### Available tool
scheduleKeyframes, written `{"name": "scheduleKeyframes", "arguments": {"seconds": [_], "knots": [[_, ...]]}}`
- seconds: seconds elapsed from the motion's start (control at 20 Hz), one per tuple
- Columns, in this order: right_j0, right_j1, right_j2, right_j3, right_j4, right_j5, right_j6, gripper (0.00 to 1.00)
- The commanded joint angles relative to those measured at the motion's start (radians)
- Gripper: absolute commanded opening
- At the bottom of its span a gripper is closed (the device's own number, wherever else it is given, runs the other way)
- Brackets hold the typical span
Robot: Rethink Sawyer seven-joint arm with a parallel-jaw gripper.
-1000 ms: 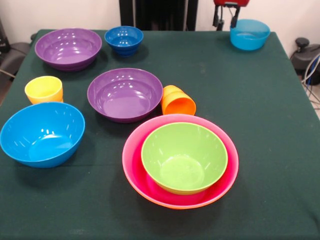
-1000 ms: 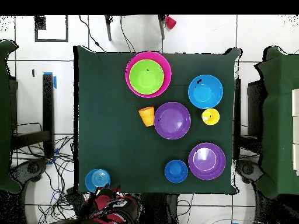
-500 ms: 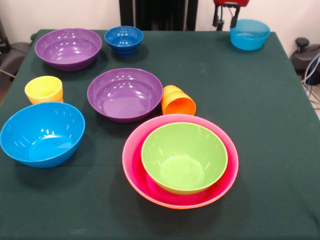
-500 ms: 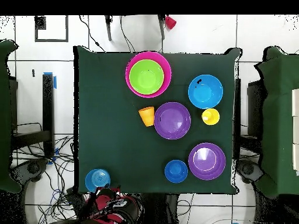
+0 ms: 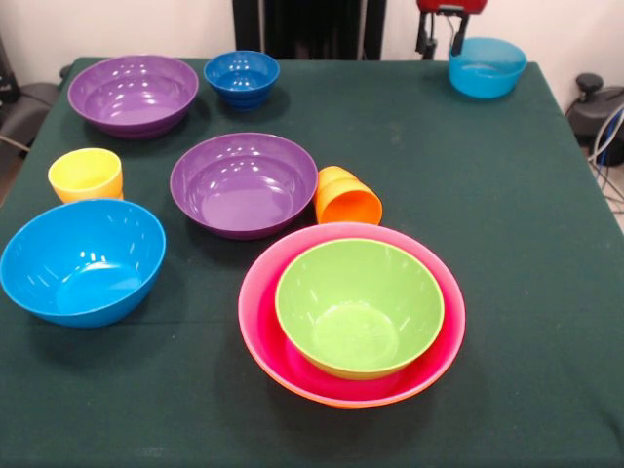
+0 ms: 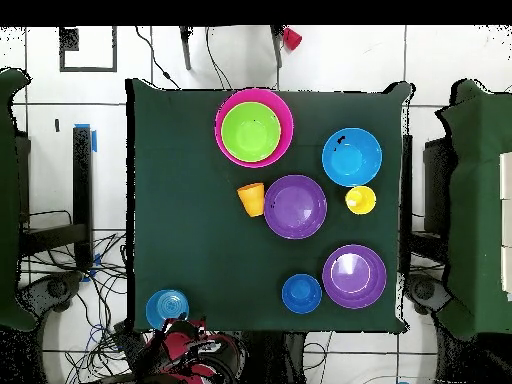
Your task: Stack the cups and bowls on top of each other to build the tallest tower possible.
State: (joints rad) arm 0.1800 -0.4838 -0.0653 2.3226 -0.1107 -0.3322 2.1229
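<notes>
I log no change since a second ago: gripper (image 5: pixel 440 37) hangs just beside the teal bowl (image 5: pixel 487 66), fingers spread and empty, tower (image 5: pixel 352 312) unbuilt beyond two nested bowls.

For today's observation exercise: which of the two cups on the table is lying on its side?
The orange cup, tipped over right beside the nearer purple bowl. The yellow cup stands upright, mouth up.
</notes>
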Motion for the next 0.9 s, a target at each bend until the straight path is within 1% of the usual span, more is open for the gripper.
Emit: {"name": "scheduleKeyframes", "arguments": {"seconds": [0.05, 0.2, 0.3, 0.4, 0.45, 0.6, 0.8, 0.9], "knots": [[-0.029, -0.007, 0.125, -0.068, -0.002, -0.005, 0.160, 1.00], [-0.002, -0.025, 0.103, -0.069, 0.011, 0.010, 0.143, 1.00], [-0.003, -0.039, 0.107, -0.063, 0.016, 0.029, 0.142, 1.00], [-0.019, -0.049, 0.129, -0.054, 0.016, 0.032, 0.157, 1.00], [-0.038, -0.055, 0.155, -0.046, 0.015, 0.028, 0.175, 1.00], [-0.054, -0.073, 0.171, -0.038, 0.018, 0.051, 0.176, 1.00], [-0.054, -0.072, 0.172, -0.047, 0.027, 0.055, 0.171, 1.00], [-0.057, -0.024, 0.178, -0.061, 0.017, 0.000, 0.184, 1.00]]}}
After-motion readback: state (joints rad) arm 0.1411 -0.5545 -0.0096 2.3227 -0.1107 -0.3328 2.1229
